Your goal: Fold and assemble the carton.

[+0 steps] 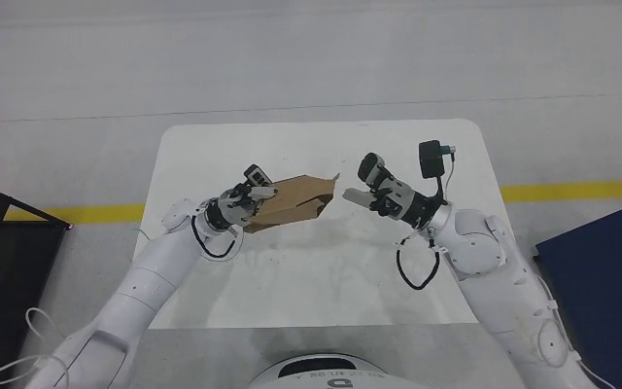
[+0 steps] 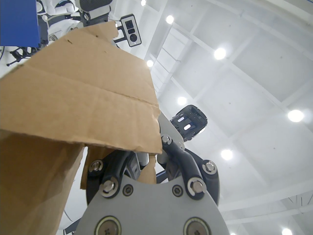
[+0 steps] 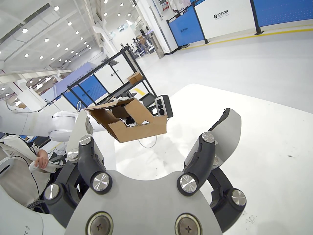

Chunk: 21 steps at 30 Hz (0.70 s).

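**A:** Where is our carton (image 1: 292,199)?

**B:** We hold it lifted off the tabletop (image 1: 321,282), about over the middle and a little toward the far edge. Our left gripper (image 1: 255,190) is clamped on one of its walls.

**A:** And our right gripper (image 1: 367,193)?

**B:** Its jaws are spread and hold nothing. It is just beside the carton's open end, not touching it.

**A:** How far along are we?

**B:** Partway, we judge. The body is opened into a sleeve, but the end flaps stand loose. We have those left to fold in and lock.
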Motion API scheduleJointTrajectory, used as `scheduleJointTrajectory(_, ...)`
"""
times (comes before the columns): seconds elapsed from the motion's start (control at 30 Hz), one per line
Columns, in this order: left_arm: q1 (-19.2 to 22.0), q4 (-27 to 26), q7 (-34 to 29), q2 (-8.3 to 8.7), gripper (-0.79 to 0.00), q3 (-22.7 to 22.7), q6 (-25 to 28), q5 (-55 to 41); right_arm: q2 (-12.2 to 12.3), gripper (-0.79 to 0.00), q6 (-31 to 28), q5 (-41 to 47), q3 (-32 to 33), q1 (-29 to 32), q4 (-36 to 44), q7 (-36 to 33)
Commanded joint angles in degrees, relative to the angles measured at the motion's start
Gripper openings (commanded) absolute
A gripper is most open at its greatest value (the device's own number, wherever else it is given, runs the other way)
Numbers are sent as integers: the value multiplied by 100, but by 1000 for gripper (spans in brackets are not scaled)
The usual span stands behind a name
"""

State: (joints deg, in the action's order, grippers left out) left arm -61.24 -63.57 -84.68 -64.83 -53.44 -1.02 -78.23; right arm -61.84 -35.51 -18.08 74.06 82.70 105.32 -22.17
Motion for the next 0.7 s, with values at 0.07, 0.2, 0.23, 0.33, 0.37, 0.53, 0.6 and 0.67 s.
scheduleJointTrajectory(0.07,-267,-65,680,-103,-785,32,-1327,-1372,15,0,95,-87,205,118,8,192)
scheduleJointTrajectory(0.2,-396,14,1146,-195,-785,181,-2463,-2088,68,0,474,-573,529,387,73,64)
scheduleJointTrajectory(0.23,-417,2,1199,-225,-785,217,-2740,-2314,79,0,654,-773,568,452,109,-28)
scheduleJointTrajectory(0.33,-446,-90,1378,-305,-785,303,-3236,-2810,86,0,1111,-1164,537,569,254,-210)
scheduleJointTrajectory(0.37,-451,-150,1470,-326,-785,338,-3329,-2909,82,0,1169,-1183,494,577,284,-230)
scheduleJointTrajectory(0.53,-432,-350,1690,-367,-785,459,-3549,-2833,57,0,1389,-1199,389,484,318,-140)
scheduleJointTrajectory(0.6,-409,-368,1703,-365,-785,469,-3562,-2711,49,0,1462,-1178,380,428,345,-116)
scheduleJointTrajectory(0.67,-408,-412,1722,-359,-785,492,-3581,-2633,46,0,1543,-1178,397,372,378,-111)
